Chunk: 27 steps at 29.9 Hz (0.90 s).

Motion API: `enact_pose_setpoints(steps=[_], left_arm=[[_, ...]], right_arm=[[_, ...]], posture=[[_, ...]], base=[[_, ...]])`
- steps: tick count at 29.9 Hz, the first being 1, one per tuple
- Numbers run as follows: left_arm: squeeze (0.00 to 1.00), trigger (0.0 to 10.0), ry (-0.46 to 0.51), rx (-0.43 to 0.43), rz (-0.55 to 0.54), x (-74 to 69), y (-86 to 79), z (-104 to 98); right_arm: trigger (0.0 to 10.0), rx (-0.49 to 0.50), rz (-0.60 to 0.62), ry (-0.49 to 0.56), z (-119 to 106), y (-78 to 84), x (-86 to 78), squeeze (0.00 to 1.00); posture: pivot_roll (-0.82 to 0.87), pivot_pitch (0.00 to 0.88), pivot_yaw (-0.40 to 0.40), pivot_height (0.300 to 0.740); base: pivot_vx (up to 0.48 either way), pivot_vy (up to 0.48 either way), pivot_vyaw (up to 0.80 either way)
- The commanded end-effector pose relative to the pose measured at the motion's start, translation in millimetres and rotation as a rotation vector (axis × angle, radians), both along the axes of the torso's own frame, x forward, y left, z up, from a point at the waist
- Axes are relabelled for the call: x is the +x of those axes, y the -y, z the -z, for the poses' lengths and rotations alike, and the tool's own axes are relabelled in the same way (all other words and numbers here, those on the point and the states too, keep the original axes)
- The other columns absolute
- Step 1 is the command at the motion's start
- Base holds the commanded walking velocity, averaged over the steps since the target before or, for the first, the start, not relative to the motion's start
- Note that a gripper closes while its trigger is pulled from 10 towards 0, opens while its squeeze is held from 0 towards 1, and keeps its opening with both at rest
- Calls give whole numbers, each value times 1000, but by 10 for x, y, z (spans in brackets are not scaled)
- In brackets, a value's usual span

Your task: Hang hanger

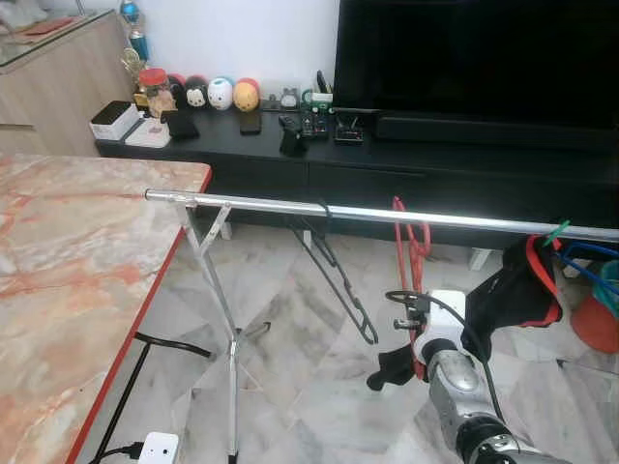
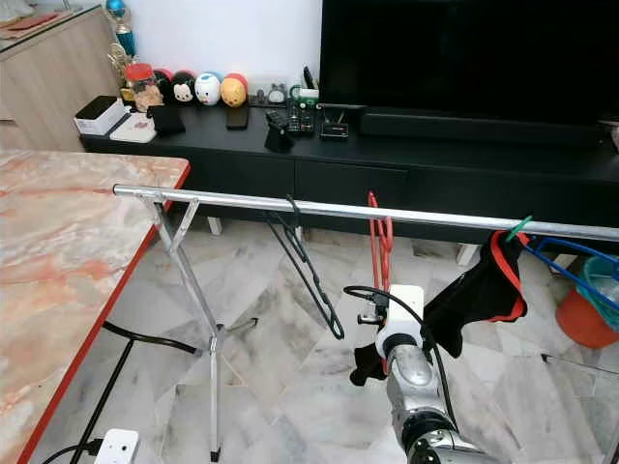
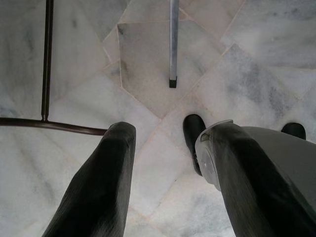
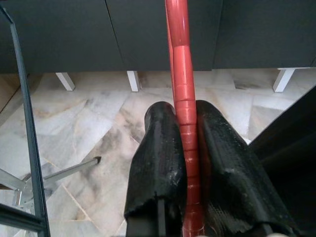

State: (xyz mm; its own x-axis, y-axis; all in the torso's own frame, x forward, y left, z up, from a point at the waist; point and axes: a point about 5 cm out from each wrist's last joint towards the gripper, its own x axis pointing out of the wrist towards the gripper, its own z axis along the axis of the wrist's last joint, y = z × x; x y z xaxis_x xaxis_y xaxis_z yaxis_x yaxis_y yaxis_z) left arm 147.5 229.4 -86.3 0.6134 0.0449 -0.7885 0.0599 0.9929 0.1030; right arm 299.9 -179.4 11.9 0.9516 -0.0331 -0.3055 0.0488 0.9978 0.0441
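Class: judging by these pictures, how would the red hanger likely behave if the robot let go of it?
The red hanger looks thin and probably light and stiff. Hooked over the rail, it would likely swing. Its smooth surface might slip between the right gripper's fingers.

A steel rail [image 1: 387, 213] on a tripod stand [image 1: 230, 348] carries a black hanger [image 1: 334, 266], a red hanger [image 1: 414, 242], a black garment [image 1: 517, 290] and blue hangers [image 1: 590, 261].
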Motion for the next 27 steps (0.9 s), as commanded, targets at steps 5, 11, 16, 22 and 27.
enact_pose_setpoints(steps=[5, 11, 16, 22, 27], left_arm=[[0, 10000, -9, 10, 29, -28, 13, 12], [0, 10000, -10, 7, 30, -28, 19, 14], [0, 10000, -14, 6, 33, -37, 22, 18], [0, 10000, -15, 5, 32, -43, 20, 20], [0, 10000, -17, 4, 37, -39, 22, 19]], right_arm=[[10000, -4, 8, 100, -252, 28, 201, 0], [10000, -6, -8, 130, -399, 20, 331, 0], [10000, -21, -20, 76, -448, 15, 415, 0], [10000, 5, -25, 55, -522, -12, 497, 0], [10000, -1, -15, -15, -480, -19, 498, 0]], posture=[[5, 0, -1, 740], [12, 0, -5, 740], [11, 0, -4, 740], [12, 0, -6, 740], [14, 0, -6, 740]], base=[[0, 0, 0], [0, 0, 0], [0, 0, 0], [0, 0, 0], [0, 0, 0]])
